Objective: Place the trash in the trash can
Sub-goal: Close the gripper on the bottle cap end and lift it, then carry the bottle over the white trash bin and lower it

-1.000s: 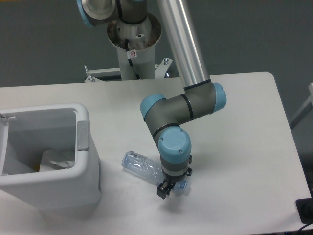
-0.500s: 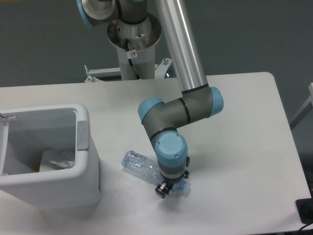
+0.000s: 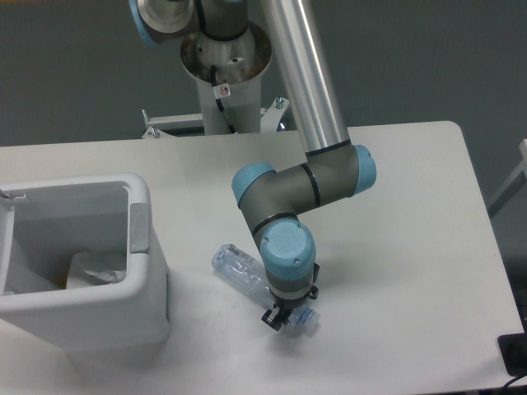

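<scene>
A crushed clear plastic bottle (image 3: 241,269) with a bluish tint lies slanted on the white table, its cap end under my wrist. My gripper (image 3: 286,318) points down over that cap end and is shut on the bottle, with one dark fingertip (image 3: 271,319) showing at the bottle's side. The large white trash can (image 3: 146,271) stands at the left edge, a short gap from the bottle's free end. Inside the can lies a crumpled white wrapper (image 3: 99,270).
The arm's base column (image 3: 224,78) rises behind the table's far edge. The can carries a grey tab (image 3: 139,225) on the side facing the arm. A dark object (image 3: 515,354) sits past the table's right front corner.
The bottle's free end has swung right and away from the can while the fingers closed on the cap end. The wrist has barely shifted.
</scene>
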